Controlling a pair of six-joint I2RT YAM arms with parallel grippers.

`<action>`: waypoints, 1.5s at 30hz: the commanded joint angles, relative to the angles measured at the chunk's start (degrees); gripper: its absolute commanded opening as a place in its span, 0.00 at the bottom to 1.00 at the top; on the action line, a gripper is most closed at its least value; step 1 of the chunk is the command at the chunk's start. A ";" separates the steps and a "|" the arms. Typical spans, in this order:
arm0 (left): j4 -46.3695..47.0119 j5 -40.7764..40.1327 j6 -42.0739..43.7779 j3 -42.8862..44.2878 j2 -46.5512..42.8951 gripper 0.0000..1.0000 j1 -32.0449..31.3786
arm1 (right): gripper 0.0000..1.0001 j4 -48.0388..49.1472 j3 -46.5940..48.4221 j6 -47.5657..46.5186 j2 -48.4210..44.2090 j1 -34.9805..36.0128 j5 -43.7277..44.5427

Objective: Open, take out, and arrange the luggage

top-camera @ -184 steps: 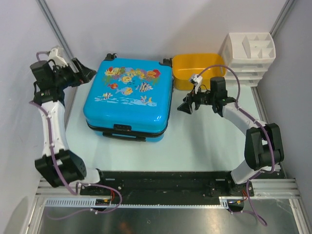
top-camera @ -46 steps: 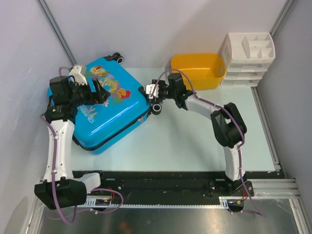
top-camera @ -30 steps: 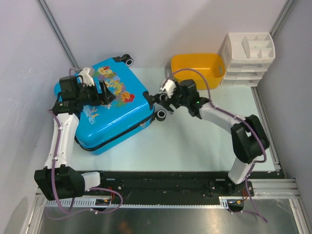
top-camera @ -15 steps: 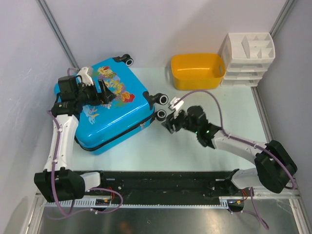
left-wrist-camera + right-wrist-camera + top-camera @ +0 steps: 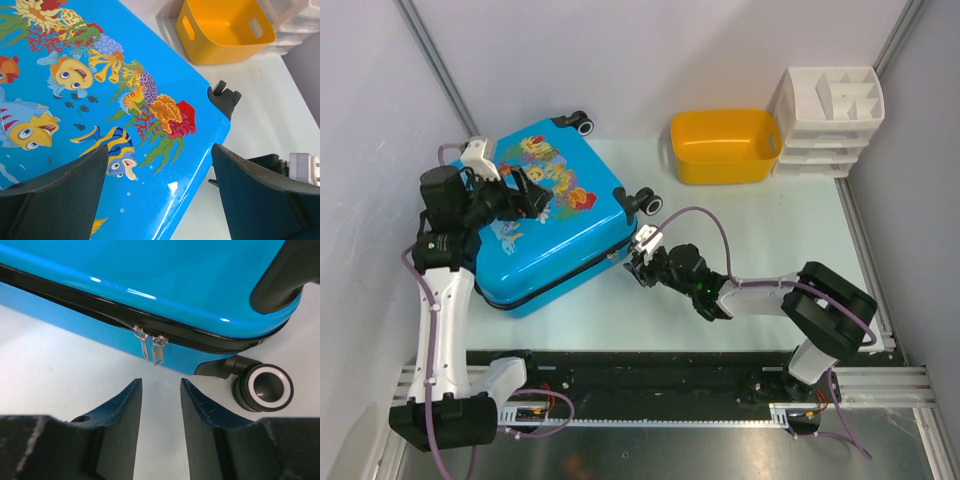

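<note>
The luggage (image 5: pixel 545 228), a bright-blue fish-print suitcase, lies flat and turned at an angle on the left of the table, zipped shut. My left gripper (image 5: pixel 527 193) hovers over its lid (image 5: pixel 100 100), jaws wide open and empty (image 5: pixel 160 155). My right gripper (image 5: pixel 640 266) hovers low over the table by the suitcase's near right edge. In the right wrist view its fingers (image 5: pixel 161 390) stand a narrow gap apart with nothing between them, pointing at two silver zipper pulls (image 5: pixel 152 347) hanging from the black zipper band. A black wheel (image 5: pixel 263 387) is just to the right.
A yellow tub (image 5: pixel 725 145) stands at the back centre, with a white stacked organiser (image 5: pixel 830 115) to its right. Suitcase wheels (image 5: pixel 650 202) stick out toward the table's middle. The left wall is close behind the left arm.
The right arm has swung down from the suitcase's wheel corner to its near right edge, and its jaws have narrowed. The left arm has shifted right and toward the front. The suitcase has stayed put over the last second.
</note>
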 commanded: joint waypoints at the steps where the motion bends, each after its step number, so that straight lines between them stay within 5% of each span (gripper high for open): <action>1: 1.60 0.41 -1.01 -0.68 -0.93 0.89 -0.35 | 0.40 7.76 1.92 -0.39 3.02 0.92 1.44; 16: 2.65 1.73 -1.89 -1.64 0.56 0.88 -0.35 | 0.38 7.94 9.22 -0.57 11.46 1.36 1.53; 28: 2.74 1.12 -1.01 -2.44 1.88 0.87 -0.35 | 0.14 4.16 8.95 -3.47 11.11 -0.22 1.18; 31: 2.74 0.77 -0.83 -2.43 2.05 0.87 -0.35 | 0.01 3.89 8.86 -3.56 10.94 -0.93 1.18; 45: 2.74 -4.95 1.01 -3.31 4.78 0.86 -0.35 | 0.00 3.37 7.28 -5.67 7.95 -6.28 5.22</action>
